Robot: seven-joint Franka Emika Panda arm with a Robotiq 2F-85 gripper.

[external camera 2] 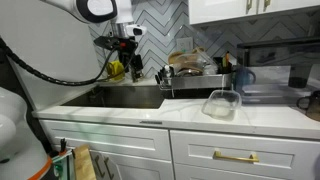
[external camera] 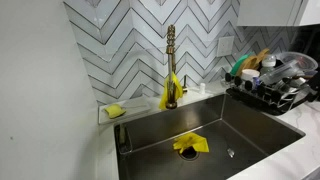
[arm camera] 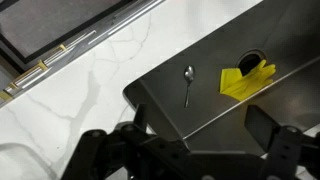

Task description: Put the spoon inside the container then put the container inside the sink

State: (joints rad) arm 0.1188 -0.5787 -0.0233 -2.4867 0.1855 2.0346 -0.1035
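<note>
A small metal spoon (arm camera: 188, 85) lies on the floor of the steel sink (arm camera: 215, 115), right of a yellow rubber glove (arm camera: 245, 78). My gripper (arm camera: 200, 130) is open and empty, well above the spoon, with a finger on each side of the wrist view. In an exterior view the gripper (external camera 2: 128, 40) hangs over the sink (external camera 2: 120, 97) near the faucet. The clear plastic container (external camera 2: 222, 103) stands on the white counter, right of the sink and far from the gripper. The sink (external camera: 250, 135) also shows in an exterior view, where the gripper is out of view.
A brass faucet (external camera: 170, 65) rises behind the sink. The yellow rubber glove (external camera: 190, 144) lies near the drain (external camera: 231, 153). A yellow sponge (external camera: 115, 111) sits on the back ledge. A black dish rack (external camera: 275, 85) full of dishes stands beside the sink, also seen in an exterior view (external camera 2: 195, 75).
</note>
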